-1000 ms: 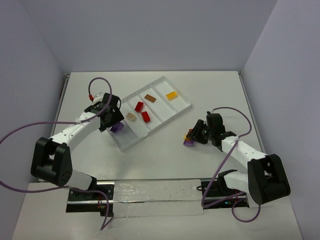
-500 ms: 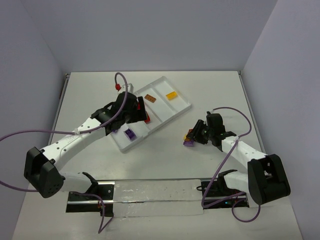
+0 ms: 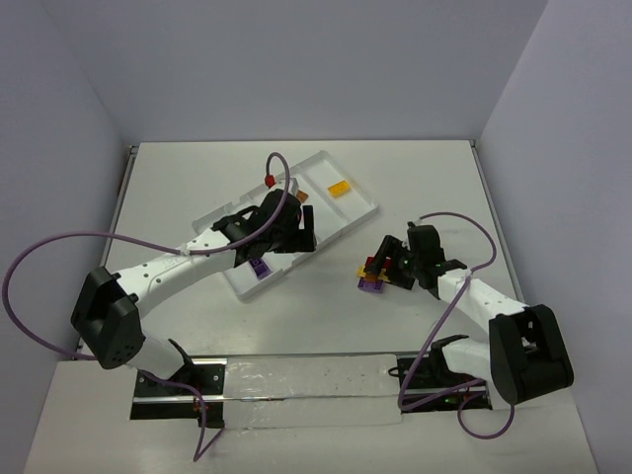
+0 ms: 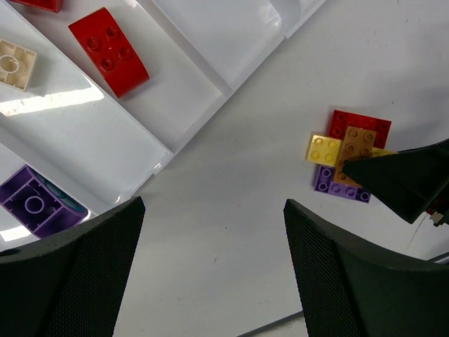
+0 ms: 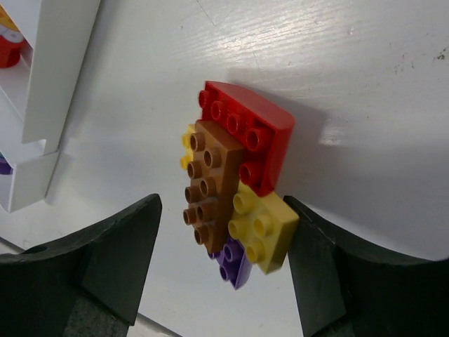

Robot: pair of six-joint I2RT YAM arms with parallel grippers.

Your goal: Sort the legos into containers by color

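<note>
A stuck-together clump of legos (image 3: 372,279), red, brown-orange, yellow and purple, lies on the table right of the white tray (image 3: 360,202). My right gripper (image 3: 383,269) stands open around the clump (image 5: 235,189); its right finger is at the yellow brick, and there is a gap on the left. My left gripper (image 3: 304,235) hangs open and empty over the tray's near-right edge (image 4: 182,105). In the containers I see a purple brick (image 4: 35,203), a red brick (image 4: 109,50), a tan brick (image 4: 14,64) and a yellow brick (image 3: 339,189).
A clear strip (image 3: 306,390) lies along the near edge between the arm bases. Purple cables loop off both arms. The tray's corner (image 5: 49,91) sits close on the left of the right gripper. The right gripper's black finger (image 4: 407,179) overlaps the clump in the left wrist view.
The left gripper left the purple brick in the nearest compartment and swung right across the tray. The right gripper opened off the clump, which now rests on the table.
</note>
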